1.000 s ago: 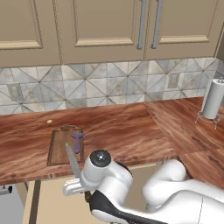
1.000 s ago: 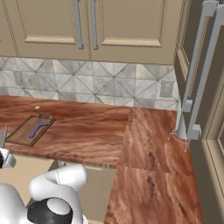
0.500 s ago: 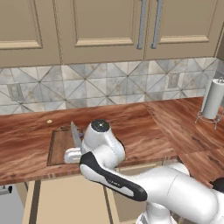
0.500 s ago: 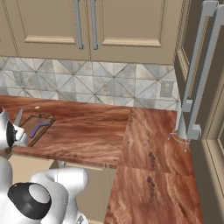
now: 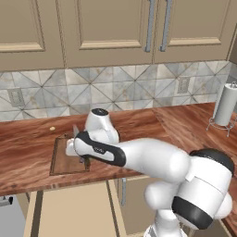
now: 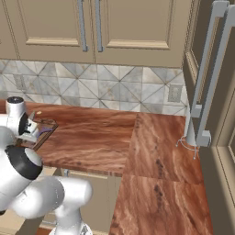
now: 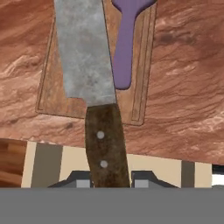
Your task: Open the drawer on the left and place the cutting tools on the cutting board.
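Observation:
My gripper (image 7: 108, 178) is shut on the dark handle of the knife (image 7: 87, 65), whose grey blade points out over the dark-brown cutting board (image 7: 50, 87). The purple peeler (image 7: 124, 48) lies on the board beside the blade. In the left base view the gripper (image 5: 78, 148) hangs just above the board (image 5: 62, 159), near its front edge, with the blade (image 5: 75, 132) sticking up behind it. The drawer (image 5: 74, 210) stands pulled out below the counter edge, its beige inside showing. The right base view has the gripper (image 6: 31, 128) at the board (image 6: 46, 133).
A paper towel holder (image 5: 225, 105) stands on the counter at the far right. A small yellowish bit (image 5: 52, 128) lies behind the board. Wall cabinets hang above the tiled backsplash. Tall steel handles (image 6: 215, 69) rise at the right.
The arm has swung up and forward from the counter's front edge to above the board, carrying the knife with it. The peeler has stayed on the board.

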